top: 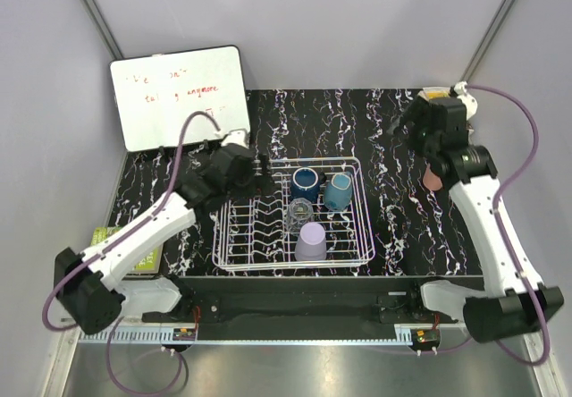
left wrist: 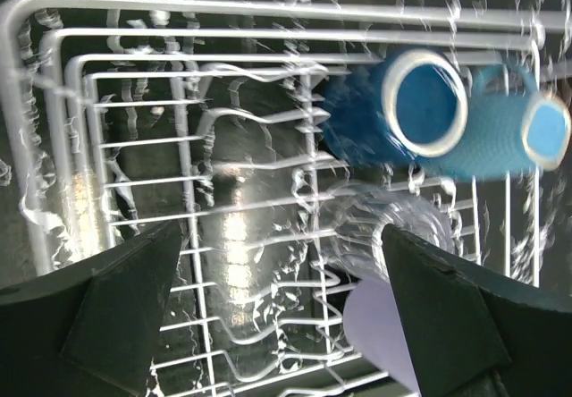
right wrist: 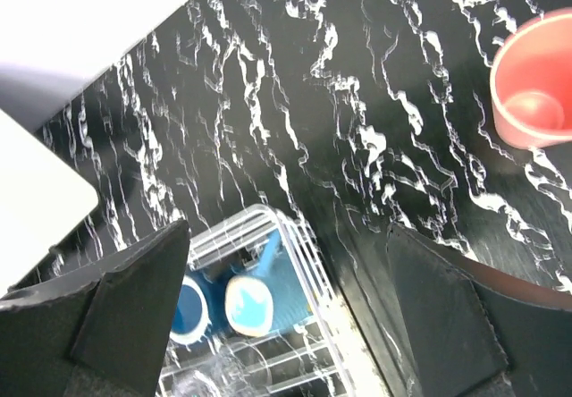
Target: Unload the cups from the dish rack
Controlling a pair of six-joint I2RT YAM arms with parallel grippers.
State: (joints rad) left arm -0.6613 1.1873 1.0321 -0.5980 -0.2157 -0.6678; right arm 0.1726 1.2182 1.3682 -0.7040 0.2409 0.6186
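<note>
Far right in the overhead view, half tucked behind my right arm, the salmon pink cup [top: 433, 180] stands on the black marbled table [top: 313, 120], well apart from the dish rack [top: 241, 236]. My right wrist view shows it at the upper right edge of the frame, mouth up on bare tabletop. I count that one as unloaded. My right gripper [right wrist: 286, 236] hangs over the table between that cup and the rack, its jaws spread wide with nothing between them.

Four cups are left in the rack, all crowded into its right half at the centre of the overhead frame. The dark blue cup [top: 305, 181] and the light teal cup [top: 338, 191] sit side by side along the upper edge. The clear glass [top: 301, 211] is just below them, and the lavender cup [top: 312, 240] is nearest the lower rim. The rack's left half shows only tines.

My left gripper [left wrist: 281, 236] hovers by the rack's upper left corner, jaws likewise fully spread and empty. Its wrist view looks across the wires to the blue pair at upper right, the glass at centre and the lavender cup at the lower edge.

By my reckoning one of five is done and four remain. My left jaws seem better placed for the next pick.
</note>
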